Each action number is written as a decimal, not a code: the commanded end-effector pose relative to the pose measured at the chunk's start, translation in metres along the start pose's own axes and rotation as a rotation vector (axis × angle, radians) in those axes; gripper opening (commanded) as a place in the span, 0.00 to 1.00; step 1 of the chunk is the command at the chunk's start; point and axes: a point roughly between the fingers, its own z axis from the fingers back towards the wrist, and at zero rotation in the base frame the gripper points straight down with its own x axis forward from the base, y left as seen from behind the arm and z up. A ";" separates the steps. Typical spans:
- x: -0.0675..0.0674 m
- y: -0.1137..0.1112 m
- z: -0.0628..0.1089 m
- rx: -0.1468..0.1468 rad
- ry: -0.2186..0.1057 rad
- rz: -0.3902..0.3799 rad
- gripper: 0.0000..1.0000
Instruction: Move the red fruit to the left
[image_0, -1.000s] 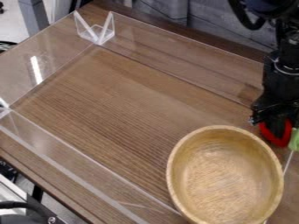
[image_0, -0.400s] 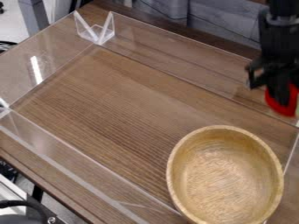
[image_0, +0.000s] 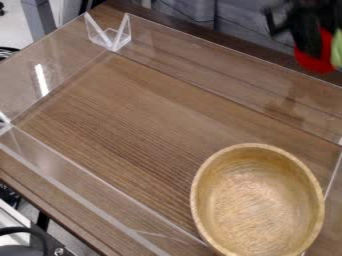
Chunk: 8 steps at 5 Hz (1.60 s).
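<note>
The red fruit (image_0: 315, 56) hangs high at the top right of the camera view, blurred by motion, with a bit of light green cap showing at its right end. My black gripper (image_0: 309, 44) is shut on it, well above the wooden table (image_0: 147, 120). Most of the arm is cut off by the top edge of the picture.
A large wooden bowl (image_0: 201, 186) sits at the front right of the table. Clear acrylic walls (image_0: 54, 70) border the left, front and back of the surface. A small clear folded stand (image_0: 108, 33) is at the back left corner.
The gripper has risen steeply with the red fruit, from the table beside the bowl's right rim up to the top right of the view, drifting slightly left.
</note>
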 end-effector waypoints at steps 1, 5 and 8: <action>-0.014 -0.008 0.041 -0.085 -0.026 -0.025 0.00; -0.034 -0.020 0.054 -0.135 -0.001 -0.029 0.00; -0.037 -0.002 0.059 -0.224 -0.047 0.091 0.00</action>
